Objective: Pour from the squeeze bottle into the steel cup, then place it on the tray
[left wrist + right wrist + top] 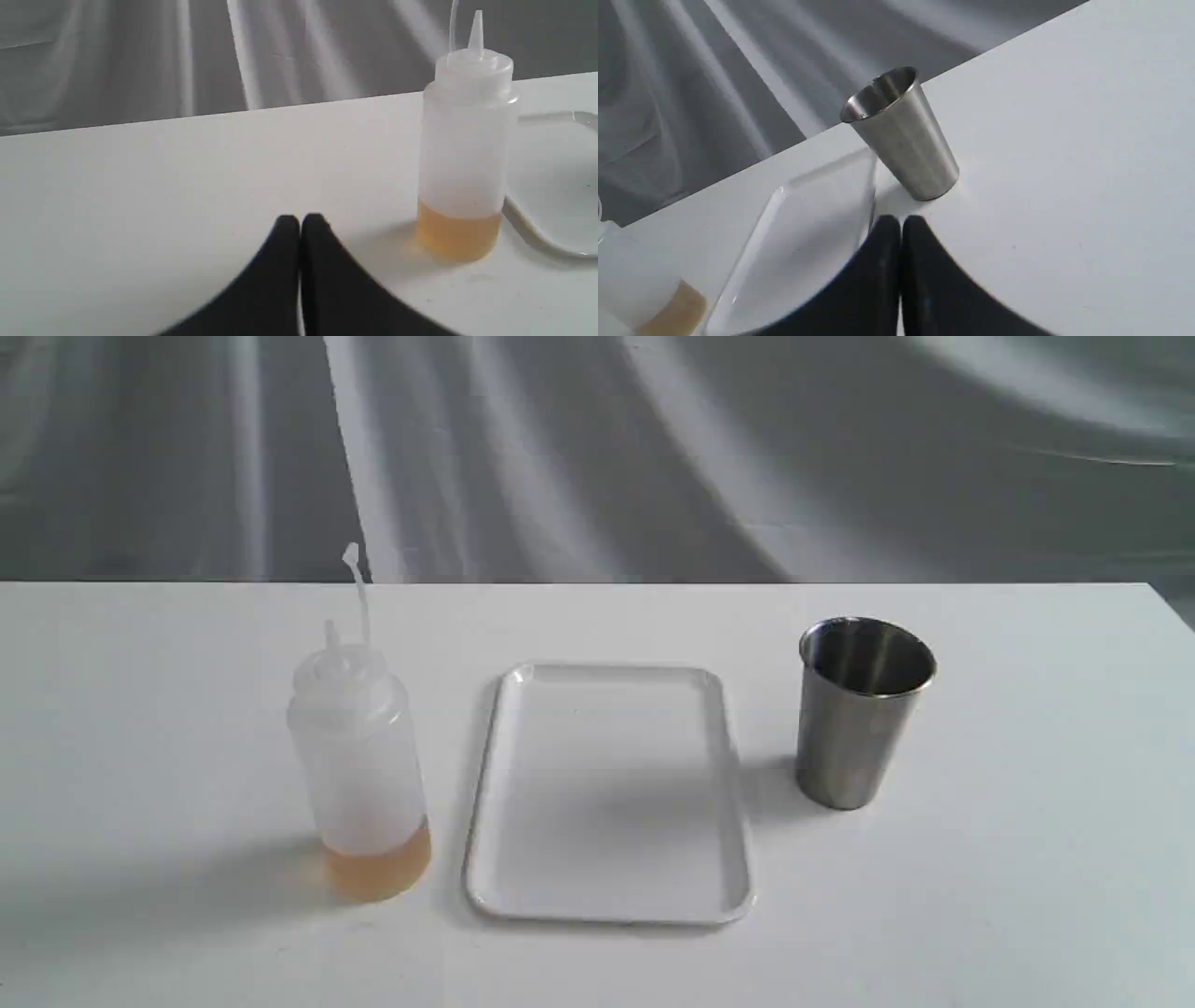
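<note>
Exterior view: squeeze bottle (359, 756) stands upright, nozzle skyward.

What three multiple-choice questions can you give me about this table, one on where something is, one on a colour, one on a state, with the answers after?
1. What lies between the squeeze bottle and the steel cup? A) the tray B) a spoon C) a plate
2. What colour is the liquid in the bottle? A) green B) amber C) blue
3. How is the left gripper? A) wide open B) shut on the bottle C) shut, empty
Answers: 1 A, the tray sits between them; 2 B, an amber layer fills the bottle's base; 3 C, its jaws meet, bottle standing apart.
</note>
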